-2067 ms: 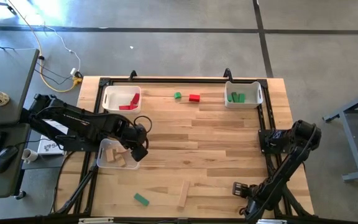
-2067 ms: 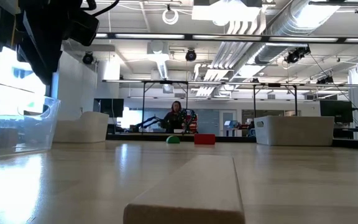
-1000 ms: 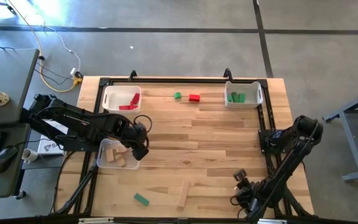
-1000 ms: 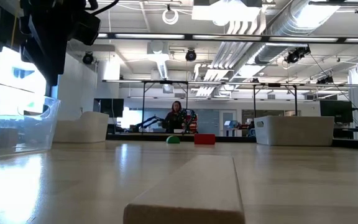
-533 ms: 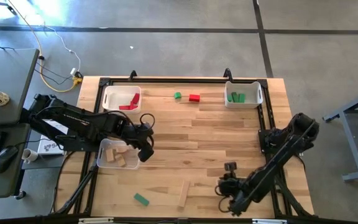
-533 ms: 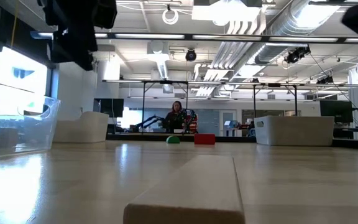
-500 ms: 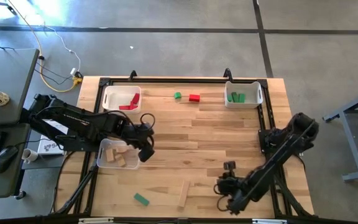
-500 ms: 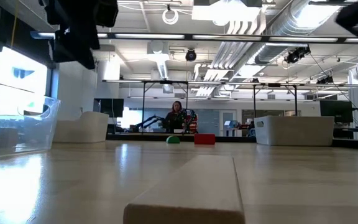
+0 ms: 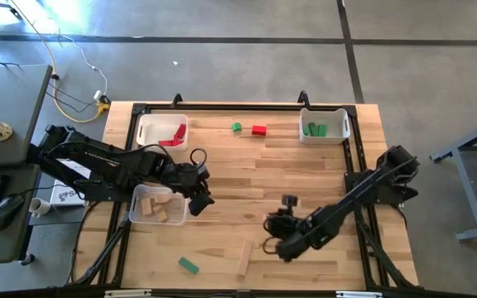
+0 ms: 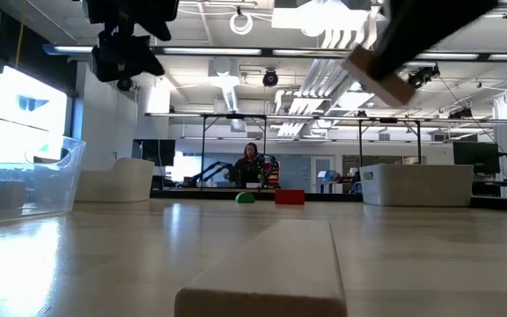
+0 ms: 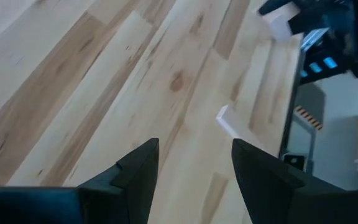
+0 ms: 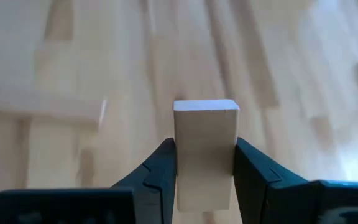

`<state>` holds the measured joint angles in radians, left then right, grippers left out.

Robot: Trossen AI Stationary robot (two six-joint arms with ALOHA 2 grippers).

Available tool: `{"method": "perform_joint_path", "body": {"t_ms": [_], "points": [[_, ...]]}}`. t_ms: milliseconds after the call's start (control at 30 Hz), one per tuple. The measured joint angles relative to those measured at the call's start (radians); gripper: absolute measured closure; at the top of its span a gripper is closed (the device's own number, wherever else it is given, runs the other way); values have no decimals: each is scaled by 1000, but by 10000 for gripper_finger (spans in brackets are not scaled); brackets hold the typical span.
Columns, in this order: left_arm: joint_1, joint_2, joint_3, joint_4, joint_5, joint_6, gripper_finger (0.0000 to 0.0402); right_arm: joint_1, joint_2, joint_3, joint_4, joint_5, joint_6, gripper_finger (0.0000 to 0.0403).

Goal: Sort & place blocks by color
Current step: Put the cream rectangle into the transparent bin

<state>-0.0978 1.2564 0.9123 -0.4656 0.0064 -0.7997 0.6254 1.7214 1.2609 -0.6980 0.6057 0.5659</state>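
Observation:
My right gripper [image 9: 272, 237] hangs over the table's near middle, shut on a plain light-wood block [image 12: 205, 124]; the low view shows that block [image 10: 378, 75] high in the air. My left gripper [image 9: 199, 187] is open and empty beside the clear bin [image 9: 157, 205], which has plain wood blocks in it. A plain wood bar [image 9: 244, 258] and a green block [image 9: 189, 265] lie flat near the near edge. A small green block [image 9: 236, 127] and a red block [image 9: 259, 130] lie near the far edge. My right gripper pinches the plain wood block between its two fingers [image 12: 160, 168], one on each of two opposite side faces [image 12: 182, 155]. The block's free end [image 12: 205, 107] sticks out past the fingertips. The block is lifted clear of the table and is tilted in the low view.
A white bin [image 9: 162, 131] with red blocks stands at the far left, and a white bin [image 9: 324, 126] with green blocks stands at the far right. Bare wood lies between the two grippers. A person shows far off in the room [image 10: 250, 163].
My right arm has swung from the table's near right corner toward the left, to the near middle, with the gripper high above the table. My left gripper has moved a little to the right, away from the clear bin. The blocks on the table have stayed put.

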Motion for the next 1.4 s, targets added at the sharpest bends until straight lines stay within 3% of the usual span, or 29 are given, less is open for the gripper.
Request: {"method": "perform_joint_path", "body": {"t_ms": [167, 433, 833, 1133, 1400], "points": [[0, 0, 0, 52, 0, 30, 213, -73, 0, 37, 63, 31, -92, 307], [0, 0, 0, 98, 0, 155, 213, -155, -1, 56, 164, 41, -103, 307], [0, 0, 0, 130, 35, 250, 213, -174, -1, 56, 314, 56, -103, 305], [0, 0, 0, 165, 35, 428, 213, -180, -1, 56, 352, 129, -100, 301], [9, 0, 0, 195, 29, 564, 213, -234, -1, 56, 364, 130, -113, 301]]}}
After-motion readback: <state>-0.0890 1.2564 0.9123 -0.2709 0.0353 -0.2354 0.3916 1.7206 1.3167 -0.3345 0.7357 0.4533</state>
